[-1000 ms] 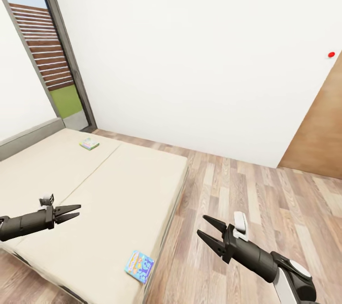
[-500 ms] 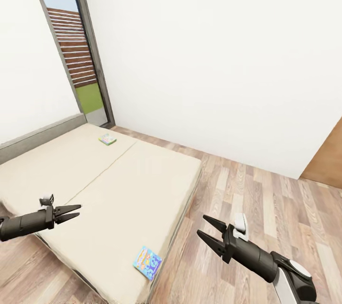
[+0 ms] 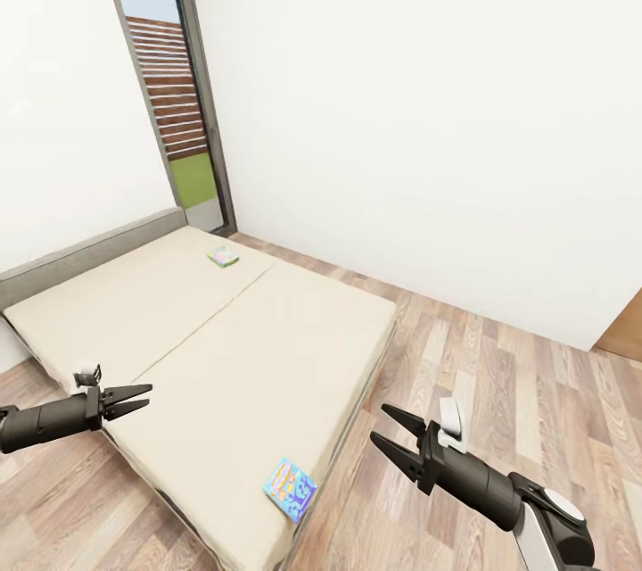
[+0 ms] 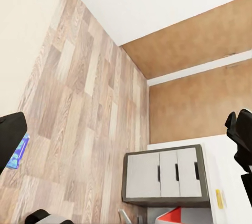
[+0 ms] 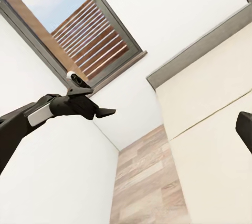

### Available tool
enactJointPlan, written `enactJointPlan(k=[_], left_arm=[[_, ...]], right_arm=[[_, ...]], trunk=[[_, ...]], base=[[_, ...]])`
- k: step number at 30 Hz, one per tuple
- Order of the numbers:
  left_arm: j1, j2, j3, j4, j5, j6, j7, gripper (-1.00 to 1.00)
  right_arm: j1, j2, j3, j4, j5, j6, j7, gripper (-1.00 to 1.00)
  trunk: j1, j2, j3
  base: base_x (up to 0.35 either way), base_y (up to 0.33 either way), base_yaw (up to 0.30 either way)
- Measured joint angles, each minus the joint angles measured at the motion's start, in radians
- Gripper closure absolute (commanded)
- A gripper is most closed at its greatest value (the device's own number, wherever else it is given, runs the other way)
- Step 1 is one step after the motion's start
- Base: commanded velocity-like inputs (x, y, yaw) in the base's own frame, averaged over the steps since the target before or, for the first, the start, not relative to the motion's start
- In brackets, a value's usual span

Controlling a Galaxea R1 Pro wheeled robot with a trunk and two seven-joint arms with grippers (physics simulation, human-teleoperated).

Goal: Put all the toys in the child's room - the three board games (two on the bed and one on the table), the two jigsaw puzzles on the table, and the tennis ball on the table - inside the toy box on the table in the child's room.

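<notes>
Headboard (image 3: 80,254) hides the bed's (image 3: 223,348) far edge; board games (image 3: 290,488) stay small.

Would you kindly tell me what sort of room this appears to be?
Most likely a bedroom: a low wide beige bed with a grey headboard, wood-plank floor, a tall grey-framed window, and two colourful flat game boxes on the mattress.

Both arms reach forward, level and well apart; the left hand (image 3: 134,400) and right hand (image 3: 390,430) are open, holding nothing.
</notes>
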Motion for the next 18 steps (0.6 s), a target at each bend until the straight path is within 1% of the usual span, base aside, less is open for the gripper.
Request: enactJointPlan(k=[14,18], left_arm=[[0.0,-0.001,0.0,0.0,0.0,0.0,0.0,-1.0],[0.0,0.0,0.0,0.0,0.0,0.0,0.0,-1.0]], right_arm=[[0.0,-0.001,0.0,0.0,0.0,0.0,0.0,-1.0],[0.0,-0.001,0.0,0.0,0.0,0.0,0.001,-1.0]], trunk=[[0.0,0.0,0.0],[0.0,0.0,0.0]], base=[[0.001,0.0,0.008],[0.069,0.0,0.001]])
